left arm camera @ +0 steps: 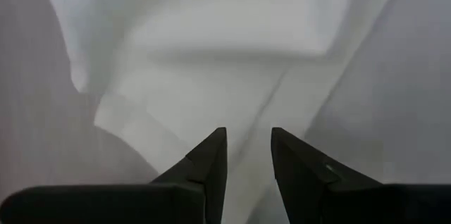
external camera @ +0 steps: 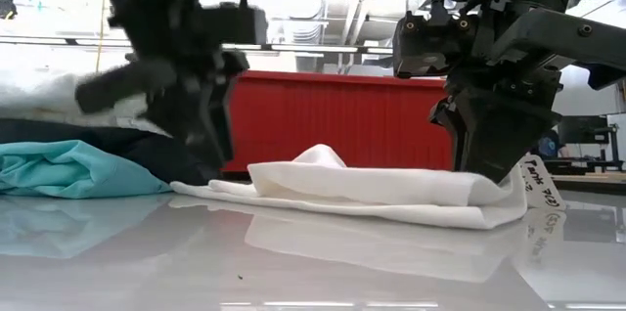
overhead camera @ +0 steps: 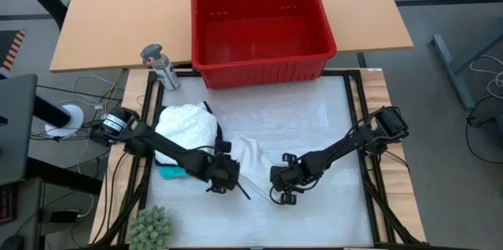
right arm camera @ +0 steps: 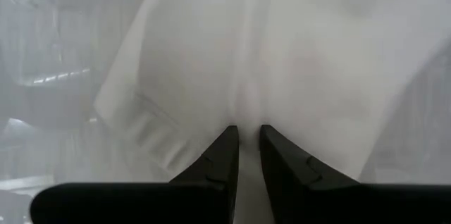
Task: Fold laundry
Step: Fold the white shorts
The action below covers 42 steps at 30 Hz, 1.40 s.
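A white garment (overhead camera: 253, 156) lies crumpled and partly folded in the middle of the table, flat along its underside (external camera: 372, 199). My right gripper (right arm camera: 248, 128) is shut on its right end. My left gripper (left arm camera: 248, 132) stands open just above the garment's left part (left arm camera: 211, 76), with only cloth showing behind the gap. At the left lie a white bundle (overhead camera: 189, 124), a dark garment (external camera: 147, 150) and a teal one (external camera: 68, 169). My right gripper pinches a raised fold of the white garment (right arm camera: 246, 108) between its two fingers, at the garment's right end. The fingers slant down from the table's right side. That end (external camera: 504, 194) is drawn up a little at the fingers, and the garment lies slack on the table.
The red basket (overhead camera: 263, 65) stands at the far edge. A grey bottle (overhead camera: 161, 65) stands at the far left and a small green plant (overhead camera: 149, 226) at the near left corner. Bare tabletop (overhead camera: 314, 218) lies toward the near right.
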{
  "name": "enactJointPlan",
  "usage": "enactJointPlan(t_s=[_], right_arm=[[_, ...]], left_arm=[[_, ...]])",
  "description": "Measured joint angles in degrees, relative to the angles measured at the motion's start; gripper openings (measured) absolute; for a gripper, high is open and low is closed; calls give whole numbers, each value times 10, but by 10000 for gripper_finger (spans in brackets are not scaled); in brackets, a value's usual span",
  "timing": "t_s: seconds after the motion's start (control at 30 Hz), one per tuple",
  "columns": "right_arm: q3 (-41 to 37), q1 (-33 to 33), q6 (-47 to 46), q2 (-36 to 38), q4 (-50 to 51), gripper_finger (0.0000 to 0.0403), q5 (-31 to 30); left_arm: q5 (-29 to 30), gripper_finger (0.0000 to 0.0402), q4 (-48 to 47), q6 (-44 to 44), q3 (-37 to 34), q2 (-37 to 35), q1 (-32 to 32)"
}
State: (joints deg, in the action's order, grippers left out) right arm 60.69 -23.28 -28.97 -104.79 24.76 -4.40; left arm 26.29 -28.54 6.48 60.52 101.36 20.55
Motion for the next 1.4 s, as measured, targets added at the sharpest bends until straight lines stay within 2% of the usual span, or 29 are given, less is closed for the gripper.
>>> enactJointPlan(t_s=[0.23, 0.37, 0.5, 0.57, 0.67, 0.8, 0.97, 1.4], right_arm=[[0, -2, 0, 0, 0, 87, 0], [0, -2, 0, 0, 0, 87, 0], [0, -2, 0, -1, 0, 87, 0], [0, -2, 0, -1, 0, 87, 0], [0, -2, 0, -1, 0, 87, 0], [0, -2, 0, -1, 0, 87, 0], [0, -2, 0, -1, 0, 87, 0], [0, -2, 0, -1, 0, 87, 0]], left_arm=[[10, 101, 31, -39, -45, 0, -29], [-35, 101, 59, -81, -52, 0, -39], [-18, 101, 67, -96, -52, 0, -40], [-30, 97, 74, -112, -52, 0, -47], [-38, 73, 65, -120, -52, 0, -56], [-46, 13, 52, -120, -52, 0, -65], [-46, 2, 54, -120, -52, 0, -71], [-16, 0, -164, -85, 82, 1, -51]])
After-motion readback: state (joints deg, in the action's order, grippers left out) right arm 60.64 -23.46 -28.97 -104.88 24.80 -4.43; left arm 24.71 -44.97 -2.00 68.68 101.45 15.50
